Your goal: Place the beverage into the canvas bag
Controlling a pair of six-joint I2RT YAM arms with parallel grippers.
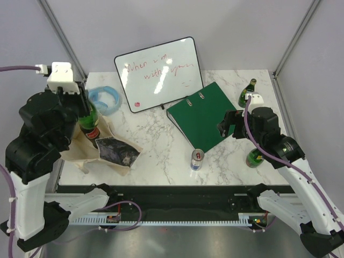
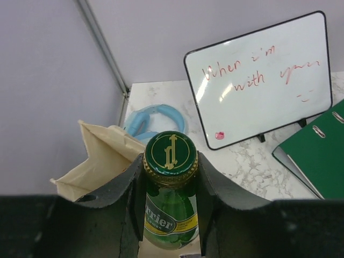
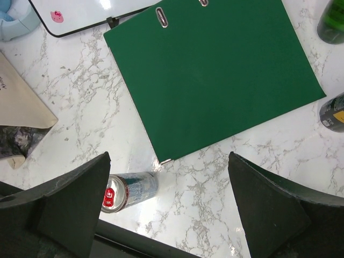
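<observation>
My left gripper (image 2: 171, 180) is shut on the neck of a green Perrier bottle (image 2: 171, 156), just under its green and gold cap, and holds it upright. In the top view the left gripper (image 1: 80, 105) carries the bottle (image 1: 89, 126) over the mouth of the beige canvas bag (image 1: 86, 150), which lies slumped at the table's left with its dark print (image 1: 115, 151) up. Beige cloth of the bag (image 2: 102, 156) shows beneath and left of the bottle. I cannot tell whether the bottle's base is inside. My right gripper (image 3: 169, 188) is open and empty above the marble, right of the middle (image 1: 228, 124).
A silver can (image 1: 197, 159) (image 3: 129, 189) stands near the front edge. Two green bottles (image 1: 247, 92) (image 1: 255, 157) stand at the right. A green binder (image 1: 207, 115) lies in the middle, a whiteboard (image 1: 158, 73) leans behind it, and a blue ring (image 1: 105, 98) lies beside the bag.
</observation>
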